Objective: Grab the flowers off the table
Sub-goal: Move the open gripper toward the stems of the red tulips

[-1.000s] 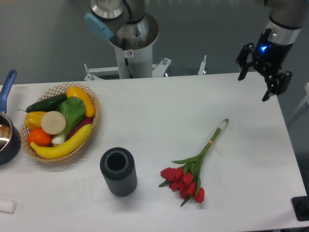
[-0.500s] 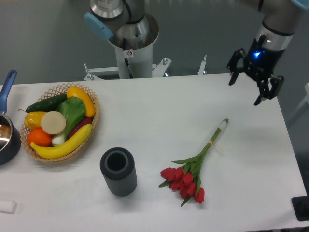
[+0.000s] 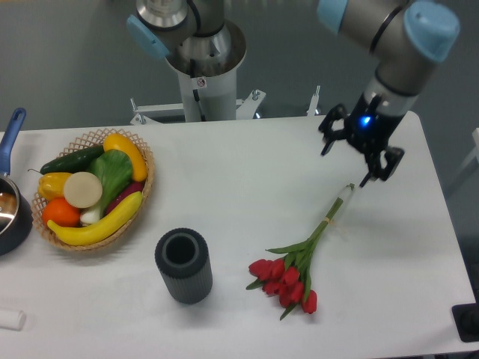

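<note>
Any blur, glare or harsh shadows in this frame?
Fixed camera: lighting even and soft, with faint shadows under the flowers and dark cylinder; no strong glare on the table; the gripper slightly soft, its blue light glowing.

The flowers (image 3: 299, 258) were a small bunch of red tulips with long green stems and leaves, bound about midway by a pale band. They lay flat and diagonal on the worktop (image 3: 247, 187), the red heads clustered at the lower left end toward the near edge and the cut stem ends pointing up and to the right. The worktop was a large, flat, white rectangle with rounded corners.
</note>
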Motion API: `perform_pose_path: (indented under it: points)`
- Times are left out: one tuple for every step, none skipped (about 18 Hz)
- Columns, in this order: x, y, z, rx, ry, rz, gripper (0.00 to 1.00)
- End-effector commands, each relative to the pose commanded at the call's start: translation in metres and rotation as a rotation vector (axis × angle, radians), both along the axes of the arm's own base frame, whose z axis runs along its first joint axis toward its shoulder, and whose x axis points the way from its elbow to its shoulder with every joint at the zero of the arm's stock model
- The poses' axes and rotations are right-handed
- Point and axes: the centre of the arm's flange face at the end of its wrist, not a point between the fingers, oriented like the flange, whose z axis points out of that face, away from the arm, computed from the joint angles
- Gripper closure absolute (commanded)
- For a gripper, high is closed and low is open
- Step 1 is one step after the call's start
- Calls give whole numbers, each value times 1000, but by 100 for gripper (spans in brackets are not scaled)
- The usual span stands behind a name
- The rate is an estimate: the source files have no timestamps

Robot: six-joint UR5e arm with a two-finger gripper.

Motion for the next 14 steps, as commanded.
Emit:
perform_pose_path:
  points:
    - [4, 7, -5, -11, -3, -13, 0]
    - [6, 15, -9, -13, -3, -19, 0]
    - [6, 17, -12, -13, -2, -13, 0]
    - [5, 23, -25, -16, -9, 36, 0]
    - [7, 41, -48, -25, -17, 43, 0]
    - [6, 42, -54, -30, -26, 46, 0]
    - [6, 43, -57, -34, -33, 53, 0]
    - [6, 43, -62, -37, -43, 64, 0]
    - [8, 42, -70, -45, -58, 70, 0]
    - [7, 43, -78, -50, -69, 70, 0]
    - [5, 43, -83, -54, -76, 68, 0]
    - [3, 44, -86, -55, -78, 68, 0]
    - [2, 44, -92, -58, -85, 68, 0]
    - [1, 44, -95, -60, -88, 68, 0]
